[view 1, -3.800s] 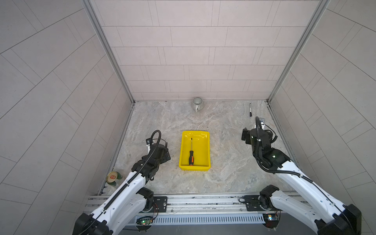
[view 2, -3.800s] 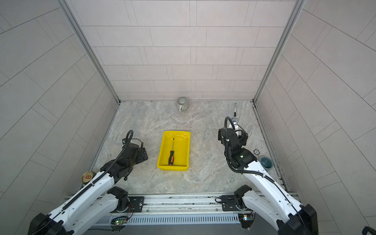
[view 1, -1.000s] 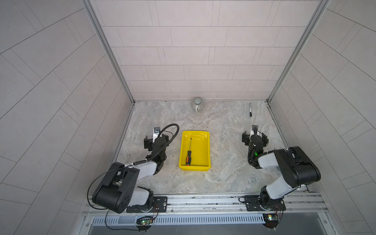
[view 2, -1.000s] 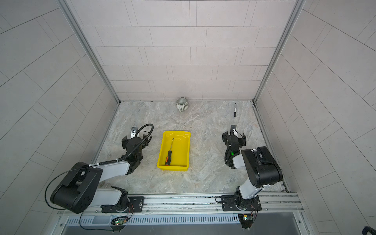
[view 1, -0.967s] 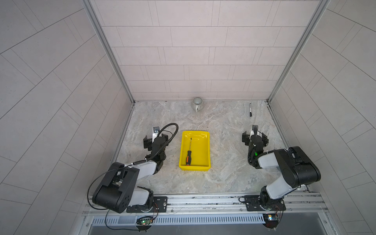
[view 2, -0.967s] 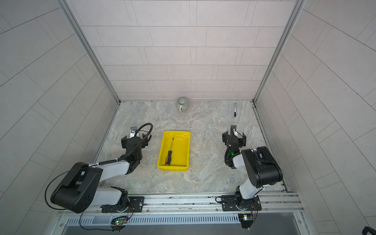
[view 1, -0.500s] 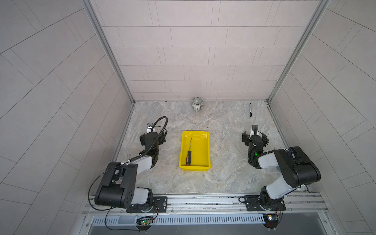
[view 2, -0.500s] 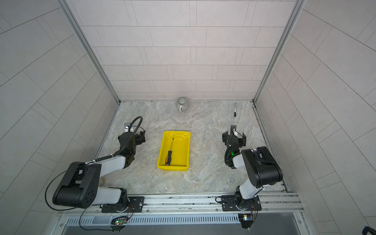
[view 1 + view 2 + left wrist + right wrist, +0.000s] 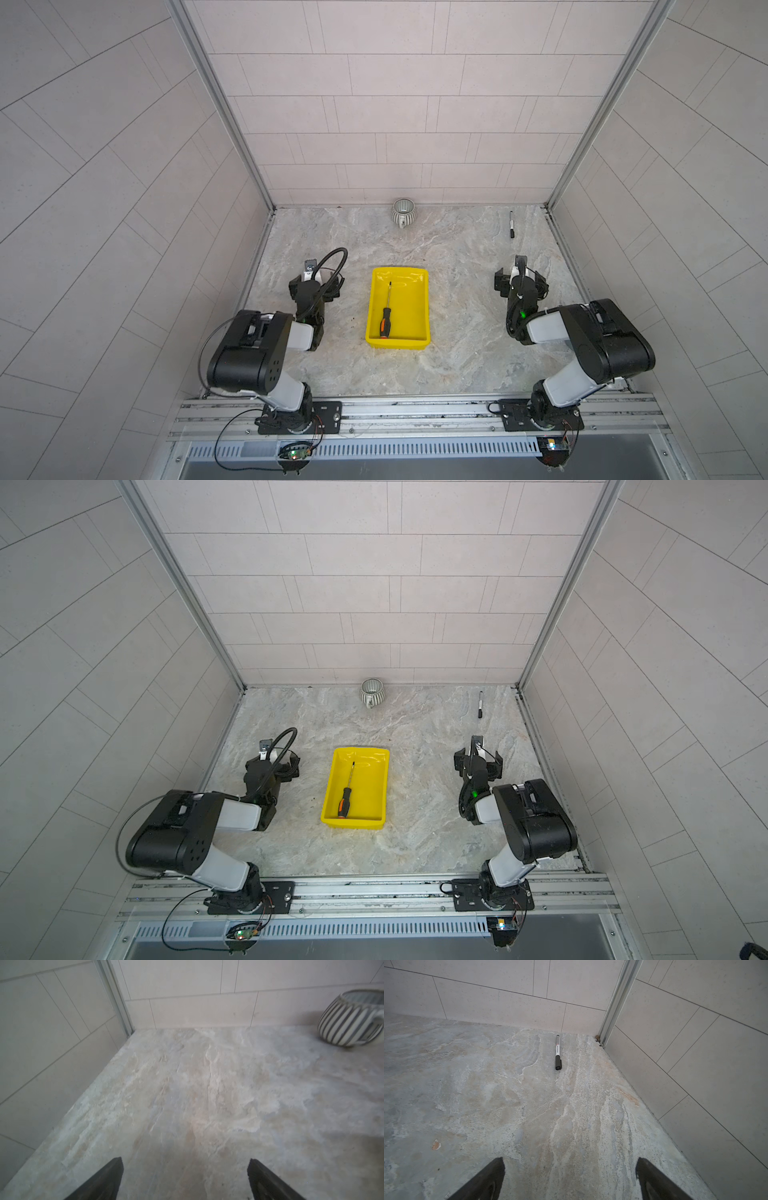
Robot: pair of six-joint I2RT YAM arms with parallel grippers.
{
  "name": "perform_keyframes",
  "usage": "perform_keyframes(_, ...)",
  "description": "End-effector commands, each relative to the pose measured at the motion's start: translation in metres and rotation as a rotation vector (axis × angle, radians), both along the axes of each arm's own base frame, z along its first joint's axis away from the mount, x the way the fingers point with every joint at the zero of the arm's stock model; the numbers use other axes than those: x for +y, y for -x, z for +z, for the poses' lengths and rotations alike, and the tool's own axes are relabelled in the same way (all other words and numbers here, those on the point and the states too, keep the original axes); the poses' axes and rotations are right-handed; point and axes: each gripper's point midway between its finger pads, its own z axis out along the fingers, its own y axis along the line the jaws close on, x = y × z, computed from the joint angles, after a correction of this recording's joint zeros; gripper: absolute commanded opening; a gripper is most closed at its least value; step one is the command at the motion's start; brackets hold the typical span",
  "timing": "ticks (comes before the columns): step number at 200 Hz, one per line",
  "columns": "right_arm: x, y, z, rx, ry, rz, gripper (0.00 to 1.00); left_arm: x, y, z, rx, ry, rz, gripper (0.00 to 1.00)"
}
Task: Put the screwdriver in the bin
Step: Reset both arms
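Visibility limits noted.
Left wrist view: mug cut off by the frame edge, handle side partly lost. Of the left end effector and right end effector only finger ends show. Print on the marker is too small to read.

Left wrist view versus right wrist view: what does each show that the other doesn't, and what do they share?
Only the left wrist view shows the striped mug, standing by the back wall. Only the right wrist view shows the marker pen, lying flat on the tabletop. Both show the marbled tabletop, tiled walls, and an open gripper with nothing between its fingertips: the left gripper and the right gripper. Neither shows the screwdriver or the bin.
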Motion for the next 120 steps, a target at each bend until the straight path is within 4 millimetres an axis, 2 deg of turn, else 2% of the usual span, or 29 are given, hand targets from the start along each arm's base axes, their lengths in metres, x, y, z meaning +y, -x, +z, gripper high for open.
perform_keyframes(1,0.000,-0.003,0.003,-0.012,-0.003,-0.003,0.99,0.004,-0.004,0.030,-0.127,0.017,0.017,1.00)
perform_keyframes(26,0.000,-0.003,0.003,-0.012,-0.004,-0.003,1.00,0.000,-0.015,0.019,-0.066,0.010,-0.017,1.00)
perform_keyframes(30,0.000,-0.003,0.003,-0.012,-0.005,-0.004,0.99,0.001,-0.023,0.026,-0.083,0.013,-0.013,1.00)
perform_keyframes(44,0.000,-0.003,0.002,-0.011,-0.004,-0.003,0.99,0.009,-0.027,0.023,-0.028,0.037,0.020,1.00)
perform_keyframes(56,0.000,-0.003,0.003,-0.012,-0.004,-0.003,0.99,0.008,-0.034,0.020,-0.004,0.047,-0.006,1.00)
perform_keyframes(120,0.000,-0.003,0.002,-0.011,-0.004,-0.002,1.00,0.007,-0.034,0.020,0.000,0.049,-0.017,1.00)
